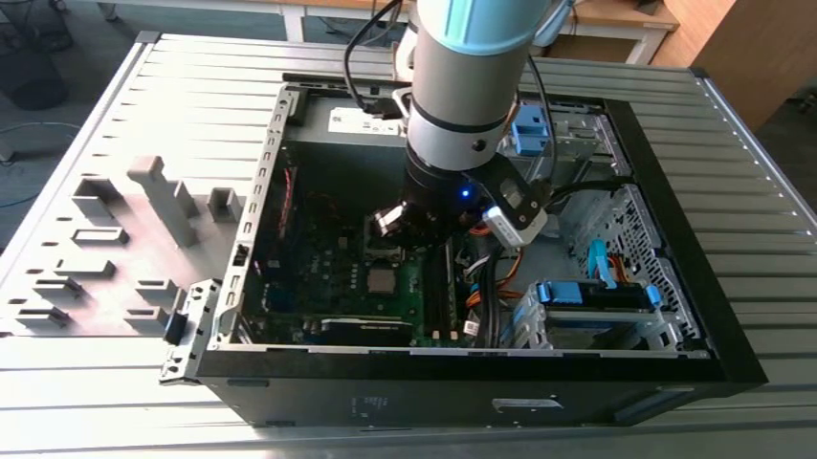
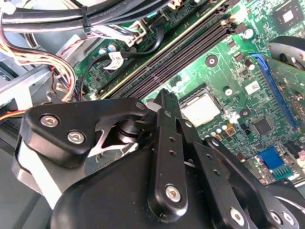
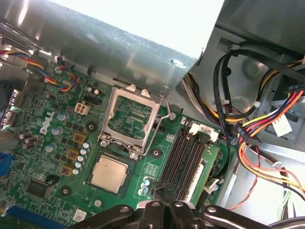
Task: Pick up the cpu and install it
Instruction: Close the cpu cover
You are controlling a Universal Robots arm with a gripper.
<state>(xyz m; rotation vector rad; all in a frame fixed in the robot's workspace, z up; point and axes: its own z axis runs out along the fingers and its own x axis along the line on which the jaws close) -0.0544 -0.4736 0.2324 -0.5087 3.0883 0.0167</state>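
Observation:
The cpu (image 1: 381,279) is a small silver-grey square lying flat in its socket on the green motherboard (image 3: 43,100), also visible in both wrist views (image 2: 201,109) (image 3: 109,172). Beside it the hinged metal socket frame (image 3: 110,119) stands swung open, with its wire lever alongside. My gripper (image 1: 415,225) hangs inside the PC case, a little above the board and beside the socket. In both wrist views its black fingers (image 2: 164,95) (image 3: 166,206) are shut together with nothing between them, over the board near the memory slots and apart from the cpu.
Long black memory slots (image 3: 183,157) run beside the socket. Bundled black, yellow and red cables (image 3: 257,129) crowd the case side near the gripper. A drive cage with blue clips (image 1: 594,296) fills the exterior view's right. A grey parts fixture (image 1: 128,229) lies outside the case on the table.

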